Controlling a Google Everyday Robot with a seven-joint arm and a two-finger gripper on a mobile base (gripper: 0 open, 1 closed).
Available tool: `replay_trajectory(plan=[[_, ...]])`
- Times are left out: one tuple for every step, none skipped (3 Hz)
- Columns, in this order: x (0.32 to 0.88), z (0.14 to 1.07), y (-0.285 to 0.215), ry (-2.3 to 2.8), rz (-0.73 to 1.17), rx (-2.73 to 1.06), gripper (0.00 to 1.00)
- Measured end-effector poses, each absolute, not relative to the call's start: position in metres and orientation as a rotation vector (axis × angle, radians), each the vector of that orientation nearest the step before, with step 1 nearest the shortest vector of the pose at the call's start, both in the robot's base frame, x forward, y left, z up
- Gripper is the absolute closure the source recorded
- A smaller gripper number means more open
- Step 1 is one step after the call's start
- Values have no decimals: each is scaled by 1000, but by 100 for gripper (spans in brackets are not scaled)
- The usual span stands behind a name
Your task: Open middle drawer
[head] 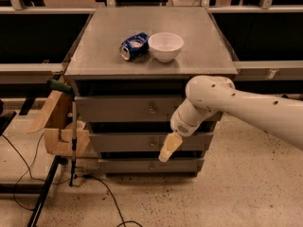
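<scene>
Currently your claw (169, 147) hangs in front of the middle drawer (120, 142), just right of its small knob (152, 144). It is open, but you cannot tell whether it touches the front. The drawer sits second down, under the surface (94, 56).
</scene>
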State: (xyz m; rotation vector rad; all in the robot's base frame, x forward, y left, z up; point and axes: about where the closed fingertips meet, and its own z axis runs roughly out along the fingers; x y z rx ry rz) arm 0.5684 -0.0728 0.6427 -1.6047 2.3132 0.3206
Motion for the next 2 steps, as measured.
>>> replay_trajectory(plan=[[578, 600, -81, 2353, 371, -1583, 0], [595, 556, -86, 2341, 440, -1549, 0]])
